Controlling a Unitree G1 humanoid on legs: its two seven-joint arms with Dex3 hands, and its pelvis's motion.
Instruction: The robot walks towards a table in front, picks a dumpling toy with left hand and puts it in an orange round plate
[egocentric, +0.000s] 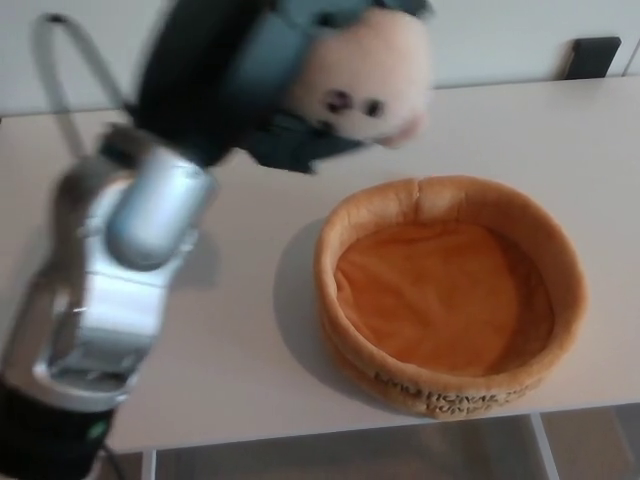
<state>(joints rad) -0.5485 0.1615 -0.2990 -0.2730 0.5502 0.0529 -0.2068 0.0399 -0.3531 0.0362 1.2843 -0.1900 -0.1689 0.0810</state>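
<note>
The pale pink plush dumpling toy (365, 80) is gripped by the black left hand (250, 90), fingers apparently wrapped round it, raised above the bench (250, 300); the soft orange round plate (450, 295) lies below-right of the fingers.

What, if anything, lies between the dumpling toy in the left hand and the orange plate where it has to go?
Nothing visible does. The left hand holds the dumpling toy in the air up and left of the orange plate, whose hollow is empty, and the table between them is bare.
</note>
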